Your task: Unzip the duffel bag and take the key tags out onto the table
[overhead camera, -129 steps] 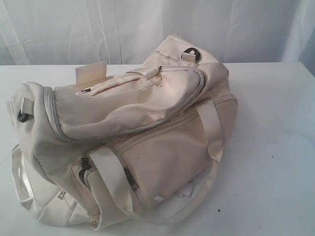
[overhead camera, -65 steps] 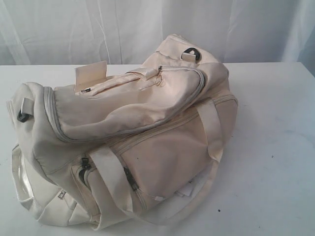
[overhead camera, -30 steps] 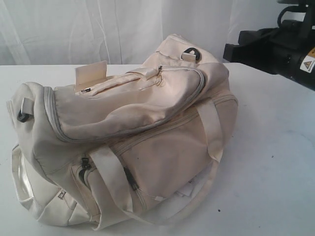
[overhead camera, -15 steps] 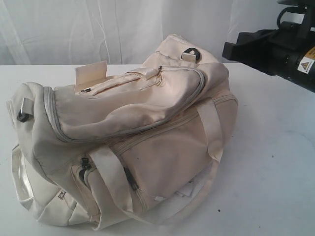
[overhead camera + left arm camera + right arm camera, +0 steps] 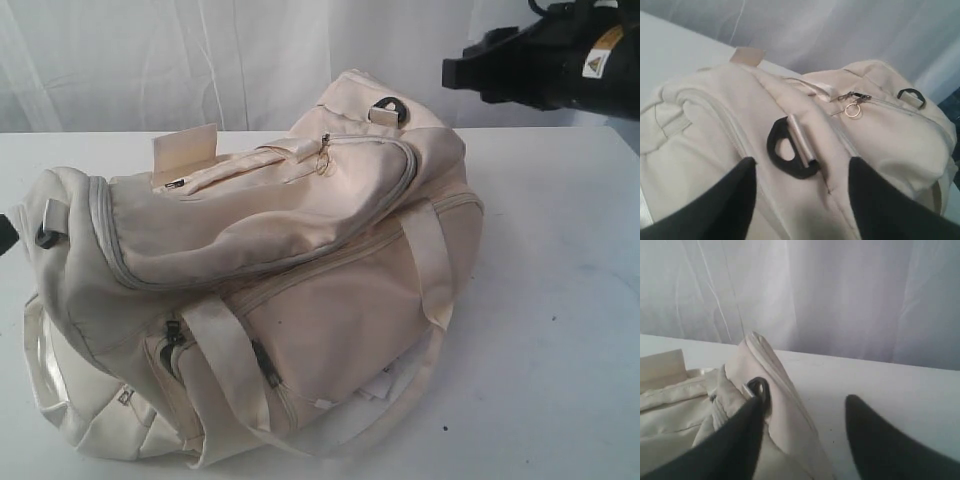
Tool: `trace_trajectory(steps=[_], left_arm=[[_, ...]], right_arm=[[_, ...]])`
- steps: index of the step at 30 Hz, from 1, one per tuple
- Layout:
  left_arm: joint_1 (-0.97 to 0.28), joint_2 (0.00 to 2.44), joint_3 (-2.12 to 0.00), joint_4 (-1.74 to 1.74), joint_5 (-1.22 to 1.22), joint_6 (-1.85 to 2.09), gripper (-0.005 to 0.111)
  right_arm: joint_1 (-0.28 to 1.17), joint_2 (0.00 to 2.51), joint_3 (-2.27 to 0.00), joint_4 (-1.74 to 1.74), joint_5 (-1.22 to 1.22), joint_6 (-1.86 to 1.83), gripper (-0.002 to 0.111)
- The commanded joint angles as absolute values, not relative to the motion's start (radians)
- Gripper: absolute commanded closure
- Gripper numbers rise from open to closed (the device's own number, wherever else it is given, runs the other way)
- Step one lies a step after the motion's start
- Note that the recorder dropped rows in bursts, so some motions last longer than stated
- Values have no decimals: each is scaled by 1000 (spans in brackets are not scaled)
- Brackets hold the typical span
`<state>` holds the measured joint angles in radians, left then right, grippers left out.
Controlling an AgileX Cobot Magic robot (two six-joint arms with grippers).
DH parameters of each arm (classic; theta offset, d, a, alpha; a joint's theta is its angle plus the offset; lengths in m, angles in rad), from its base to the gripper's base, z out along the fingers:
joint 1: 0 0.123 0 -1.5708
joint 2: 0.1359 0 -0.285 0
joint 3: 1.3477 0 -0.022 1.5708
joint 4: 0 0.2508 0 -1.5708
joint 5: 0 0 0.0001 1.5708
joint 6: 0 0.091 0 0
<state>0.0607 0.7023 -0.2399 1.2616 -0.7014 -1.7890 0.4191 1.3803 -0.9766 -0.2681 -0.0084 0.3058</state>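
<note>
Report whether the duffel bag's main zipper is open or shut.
Shut. On the duffel bag, the grey zipper runs closed around the top panel, with no gap showing the inside.

The duffel bag (image 5: pixel 300 260) is matt cream cloth; its D-ring (image 5: pixel 792 170) looks like black plastic.

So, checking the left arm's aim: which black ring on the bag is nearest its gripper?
The ring on the bag's left end, between the fingers of the left gripper; the other ring sits beyond the zipper pull.
</note>
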Motion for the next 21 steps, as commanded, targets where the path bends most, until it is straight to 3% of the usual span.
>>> trace_trajectory(steps=[1, 14, 16, 18, 20, 21], left_arm=[[55, 784, -244, 1296, -755, -1861, 37], [55, 990, -244, 1276, -897, -1858, 37], [55, 1018, -246, 1264, -911, -1838, 40], [55, 1035, -246, 1242, -913, -1820, 52], [55, 1037, -246, 1223, -915, -1798, 73], [55, 1037, -246, 1218, -912, -1791, 89]], right_arm=[[422, 1458, -1055, -270, 9, 292, 31], [429, 1745, -1220, -43, 149, 299, 29], [441, 1783, -1237, -41, 174, 292, 34], [450, 1797, -1239, -41, 178, 292, 47], [450, 1806, -1243, -41, 199, 292, 66], [450, 1807, -1244, -43, 216, 290, 81]])
